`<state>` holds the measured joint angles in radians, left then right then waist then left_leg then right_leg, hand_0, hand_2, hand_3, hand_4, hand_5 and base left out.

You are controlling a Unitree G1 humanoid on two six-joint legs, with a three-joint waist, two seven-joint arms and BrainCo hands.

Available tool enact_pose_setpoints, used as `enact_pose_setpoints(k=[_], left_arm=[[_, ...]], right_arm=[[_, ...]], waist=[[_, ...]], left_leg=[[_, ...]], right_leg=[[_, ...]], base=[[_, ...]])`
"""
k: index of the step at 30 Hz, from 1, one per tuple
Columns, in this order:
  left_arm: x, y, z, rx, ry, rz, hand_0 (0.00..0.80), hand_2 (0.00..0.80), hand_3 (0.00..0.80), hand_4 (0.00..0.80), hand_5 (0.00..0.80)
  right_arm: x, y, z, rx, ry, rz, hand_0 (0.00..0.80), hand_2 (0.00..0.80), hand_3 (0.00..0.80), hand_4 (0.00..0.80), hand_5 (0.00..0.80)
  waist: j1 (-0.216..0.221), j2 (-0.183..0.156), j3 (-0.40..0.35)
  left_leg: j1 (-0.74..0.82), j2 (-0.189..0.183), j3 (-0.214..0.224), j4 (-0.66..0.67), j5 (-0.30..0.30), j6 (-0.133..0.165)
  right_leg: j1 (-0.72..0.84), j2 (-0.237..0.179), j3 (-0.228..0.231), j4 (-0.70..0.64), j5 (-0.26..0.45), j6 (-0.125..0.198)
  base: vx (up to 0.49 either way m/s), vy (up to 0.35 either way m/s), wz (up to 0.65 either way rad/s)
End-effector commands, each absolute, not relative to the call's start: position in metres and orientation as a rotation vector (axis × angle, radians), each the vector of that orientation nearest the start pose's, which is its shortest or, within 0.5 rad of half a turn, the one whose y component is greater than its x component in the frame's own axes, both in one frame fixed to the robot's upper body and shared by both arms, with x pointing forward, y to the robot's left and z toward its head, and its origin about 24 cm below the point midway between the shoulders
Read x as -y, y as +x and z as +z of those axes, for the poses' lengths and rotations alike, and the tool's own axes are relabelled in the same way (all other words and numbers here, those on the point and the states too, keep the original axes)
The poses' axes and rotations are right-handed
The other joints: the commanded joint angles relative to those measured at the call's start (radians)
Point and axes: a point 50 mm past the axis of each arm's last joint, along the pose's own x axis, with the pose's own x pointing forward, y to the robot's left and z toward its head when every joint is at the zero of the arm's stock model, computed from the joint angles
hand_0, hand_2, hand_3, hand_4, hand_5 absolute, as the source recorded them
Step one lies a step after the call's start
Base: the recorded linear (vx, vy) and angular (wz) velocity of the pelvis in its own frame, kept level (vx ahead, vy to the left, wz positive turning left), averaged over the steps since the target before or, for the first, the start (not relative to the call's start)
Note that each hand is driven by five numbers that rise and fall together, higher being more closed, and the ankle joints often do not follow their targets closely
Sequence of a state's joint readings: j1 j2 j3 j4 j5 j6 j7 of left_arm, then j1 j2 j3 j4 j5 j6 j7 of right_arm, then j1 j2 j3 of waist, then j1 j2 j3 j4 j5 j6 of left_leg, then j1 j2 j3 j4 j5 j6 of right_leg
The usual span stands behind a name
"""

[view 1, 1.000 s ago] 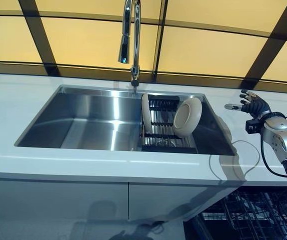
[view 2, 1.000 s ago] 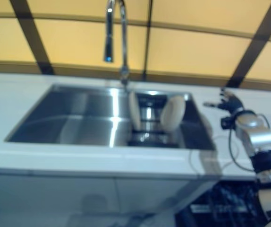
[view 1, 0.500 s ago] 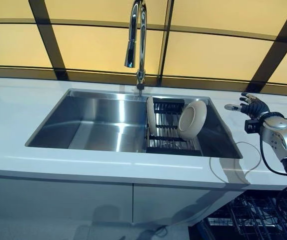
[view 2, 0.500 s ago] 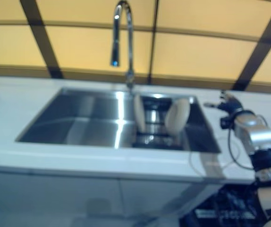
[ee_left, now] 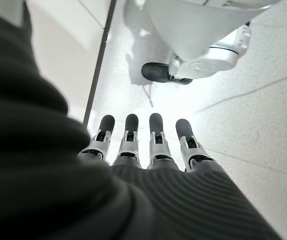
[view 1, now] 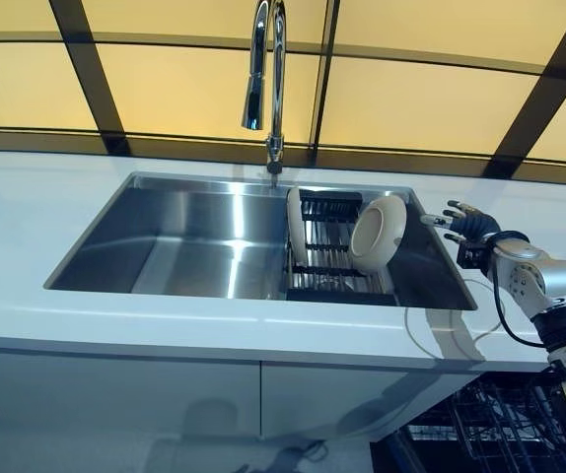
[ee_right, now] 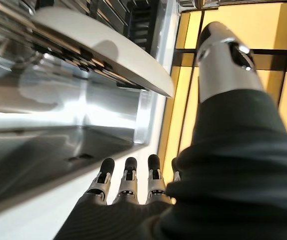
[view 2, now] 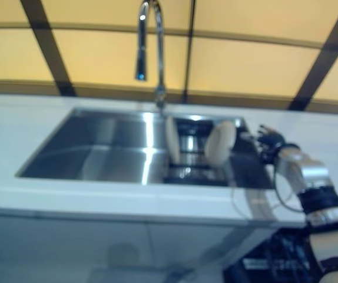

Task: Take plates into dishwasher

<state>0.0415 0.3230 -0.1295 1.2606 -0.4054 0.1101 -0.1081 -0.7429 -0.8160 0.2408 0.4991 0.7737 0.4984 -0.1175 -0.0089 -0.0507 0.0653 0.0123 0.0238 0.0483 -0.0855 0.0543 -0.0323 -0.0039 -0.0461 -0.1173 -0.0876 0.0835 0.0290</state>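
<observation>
- So, the right hand [view 1: 465, 225] is over the right rim of the sink [view 1: 204, 182], and the nearer cream plate [view 1: 377, 233] is just beside it, toward the robot's left and a bit lower.
- That hand's fingers are straight and spread apart, and it holds nothing.
- The right hand is much nearer to the plates. The left hand [ee_left: 148, 145] is down low over the floor (only its own wrist view shows it), fingers straight and empty.
- Both plates stand on edge in the dark dish rack [view 1: 327, 251], which sits in the right part of the sink.
- The nearer plate leans, with its round back facing away from the right hand, so I think the hand has to reach the top rim.
- The second plate [view 1: 294, 225] stands upright at the rack's left side, farther from the hand.
- The plates look smooth, cream and clean.
- The dishwasher rack [view 1: 490, 424] is open below the counter, at the robot's right.
</observation>
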Motion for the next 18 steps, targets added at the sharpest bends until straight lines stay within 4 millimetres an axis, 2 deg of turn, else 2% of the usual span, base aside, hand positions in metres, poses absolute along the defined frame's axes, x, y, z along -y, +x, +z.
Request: enact_pose_setpoints(k=[1, 18], left_arm=[[-0.262, 0.065, -0.159, -1.349, -0.025, 0.226, 0.0, 0.0, 0.0, 0.0, 0.0], [-0.261, 0.07, -0.159, -1.326, -0.013, 0.22, 0.0, 0.0, 0.0, 0.0, 0.0]], right_arm=[[0.265, 0.374, 0.208, -0.137, -0.055, -0.135, 0.0, 0.0, 0.0, 0.0, 0.0], [0.251, 0.377, 0.211, -0.12, -0.004, -0.094, 0.0, 0.0, 0.0, 0.0, 0.0]], waist=[[0.025, 0.004, 0.029], [0.032, 0.009, 0.067]], left_leg=[[-0.003, -0.037, 0.026, -0.002, -0.075, 0.038], [-0.025, -0.037, 0.018, -0.002, -0.061, 0.031]], right_leg=[[0.005, 0.007, -0.006, 0.0, -0.052, 0.038], [-0.008, 0.007, -0.018, 0.0, -0.052, 0.035]], base=[[0.0, 0.0, 0.0], [0.0, 0.0, 0.0]])
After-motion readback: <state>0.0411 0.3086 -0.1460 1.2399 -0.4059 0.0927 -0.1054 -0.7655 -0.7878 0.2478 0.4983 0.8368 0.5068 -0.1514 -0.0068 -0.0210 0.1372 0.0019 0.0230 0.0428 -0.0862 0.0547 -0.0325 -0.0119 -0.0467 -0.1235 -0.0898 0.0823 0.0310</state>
